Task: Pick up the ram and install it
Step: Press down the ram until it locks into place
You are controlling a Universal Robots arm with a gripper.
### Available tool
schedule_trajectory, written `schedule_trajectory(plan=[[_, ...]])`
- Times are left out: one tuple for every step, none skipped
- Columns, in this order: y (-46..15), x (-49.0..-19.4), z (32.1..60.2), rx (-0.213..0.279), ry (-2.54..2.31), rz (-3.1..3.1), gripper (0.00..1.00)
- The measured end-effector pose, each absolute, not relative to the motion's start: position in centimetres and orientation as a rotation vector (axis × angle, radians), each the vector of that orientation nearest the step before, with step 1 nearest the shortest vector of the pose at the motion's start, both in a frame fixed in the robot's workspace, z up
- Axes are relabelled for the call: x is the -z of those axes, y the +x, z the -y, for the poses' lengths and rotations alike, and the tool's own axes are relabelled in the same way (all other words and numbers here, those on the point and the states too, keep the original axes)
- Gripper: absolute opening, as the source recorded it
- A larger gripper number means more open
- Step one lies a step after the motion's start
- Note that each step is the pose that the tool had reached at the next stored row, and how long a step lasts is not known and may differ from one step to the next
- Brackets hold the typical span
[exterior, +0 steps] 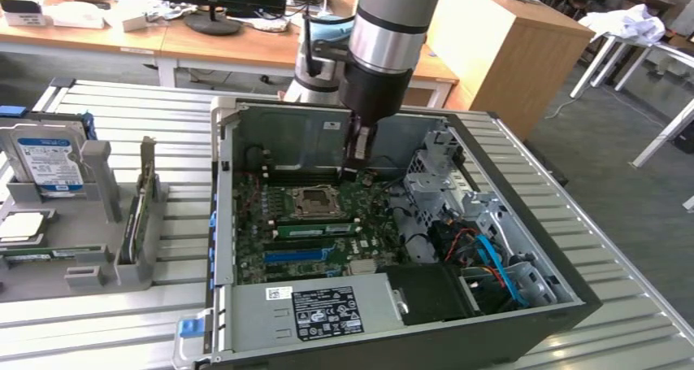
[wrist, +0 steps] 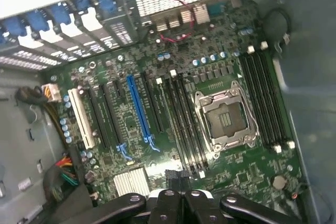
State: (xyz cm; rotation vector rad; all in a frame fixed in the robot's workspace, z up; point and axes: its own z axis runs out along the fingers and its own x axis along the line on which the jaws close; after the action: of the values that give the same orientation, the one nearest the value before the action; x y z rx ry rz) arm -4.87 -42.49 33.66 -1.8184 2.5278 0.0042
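Note:
My gripper [exterior: 358, 163] hangs shut inside the open computer case [exterior: 564, 293], over the back of the motherboard [exterior: 325, 215] just behind the empty CPU socket [exterior: 315, 199]. Nothing shows between its fingers. In the wrist view the shut gripper [wrist: 176, 179] points down at the board beside the CPU socket [wrist: 226, 119] and the black memory slots [wrist: 185, 124]. A green ram stick with dark chips [exterior: 314, 227] sits in a slot in front of the socket. Another green stick with a white label [exterior: 31, 256] lies flat in the grey fixture at the exterior view's left.
The fixture [exterior: 97, 260] also holds an upright hard drive [exterior: 49, 165] and a card standing on edge [exterior: 136, 219]. A long blue slot [wrist: 139, 108] crosses the board. The power supply [exterior: 314, 309], drive cage [exterior: 450, 175] and cables [exterior: 483, 252] crowd the case's front and right.

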Motion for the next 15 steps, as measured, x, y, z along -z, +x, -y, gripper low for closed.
schedule_trajectory(plan=[[-4.87, -33.63, 42.49, -0.003, -1.771, -2.561, 0.11], [-4.87, -33.61, 42.49, -0.003, -1.749, -2.576, 0.11], [-4.87, -33.60, 42.49, -0.003, -1.725, -2.592, 0.11], [-4.87, -33.58, 42.48, -0.002, -1.701, -2.608, 0.11], [-4.87, -33.57, 42.49, -0.002, -1.678, -2.623, 0.11], [-4.87, -33.55, 42.49, -0.002, -1.654, -2.638, 0.11], [-4.87, -33.53, 42.49, -0.001, -1.630, -2.653, 0.11], [-4.87, -33.52, 42.49, -0.001, -1.607, -2.667, 0.11], [-4.87, -33.51, 42.48, 0.000, -1.580, -2.683, 0.11], [-4.87, -33.49, 42.49, 0.000, -1.556, -2.697, 0.11], [-4.87, -33.48, 42.49, 0.000, -1.533, -2.710, 0.11], [-4.87, -33.46, 42.49, 0.001, -1.508, -2.724, 0.11], [-4.87, -33.45, 42.48, 0.001, -1.483, -2.738, 0.11], [-4.87, -33.43, 42.48, 0.002, -1.459, -2.751, 0.11], [-4.87, -33.42, 42.49, 0.002, -1.432, -2.765, 0.11]])
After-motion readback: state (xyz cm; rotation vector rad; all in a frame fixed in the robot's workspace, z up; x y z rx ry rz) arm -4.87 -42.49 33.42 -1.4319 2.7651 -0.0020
